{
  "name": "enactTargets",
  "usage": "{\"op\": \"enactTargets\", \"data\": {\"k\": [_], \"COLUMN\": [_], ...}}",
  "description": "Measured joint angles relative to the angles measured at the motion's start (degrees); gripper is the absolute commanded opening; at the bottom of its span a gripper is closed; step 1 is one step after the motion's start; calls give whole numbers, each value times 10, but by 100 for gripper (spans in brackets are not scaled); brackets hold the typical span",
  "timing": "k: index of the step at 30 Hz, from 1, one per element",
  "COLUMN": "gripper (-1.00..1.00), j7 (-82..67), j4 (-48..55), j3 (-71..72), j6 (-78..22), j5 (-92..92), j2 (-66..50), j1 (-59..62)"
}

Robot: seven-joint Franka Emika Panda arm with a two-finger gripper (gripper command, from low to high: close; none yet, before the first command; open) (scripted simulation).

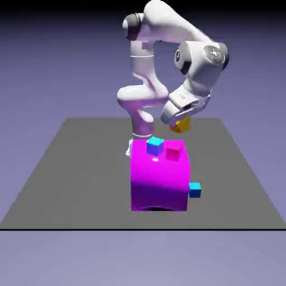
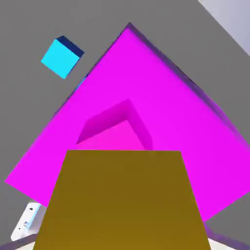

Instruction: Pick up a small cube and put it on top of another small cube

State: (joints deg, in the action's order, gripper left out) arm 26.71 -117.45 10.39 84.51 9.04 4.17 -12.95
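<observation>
Below the jaws and to their left in the exterior view, a small blue cube (image 1: 155,146) and a small pink cube (image 1: 174,150) sit on top of the big magenta block (image 1: 159,181). The gripper (image 1: 179,119) is shut tight on the small yellow cube (image 1: 180,125), held up in the air. Lower down to the right, a small cyan cube (image 1: 194,190) stands clear of the block's side.

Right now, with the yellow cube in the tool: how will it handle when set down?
The yellow cube looks rigid with flat faces, so it probably won't roll. It is small, so likely light. The small pink cube atop the big magenta block is about as small, so an off-centre release could tip it.
</observation>
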Motion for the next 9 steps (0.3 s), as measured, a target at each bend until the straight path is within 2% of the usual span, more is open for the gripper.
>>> {"op": "enactTargets", "data": {"k": [6, 7, 9], "gripper": [-100, 100, 100], "j7": [5, 5, 5], "j4": [-104, -107, -107], "j3": [-6, -7, -7], "j6": [95, 98, 98], "j5": [4, 4, 6], "j2": [9, 10, 10], "j1": [6, 5, 5]}}
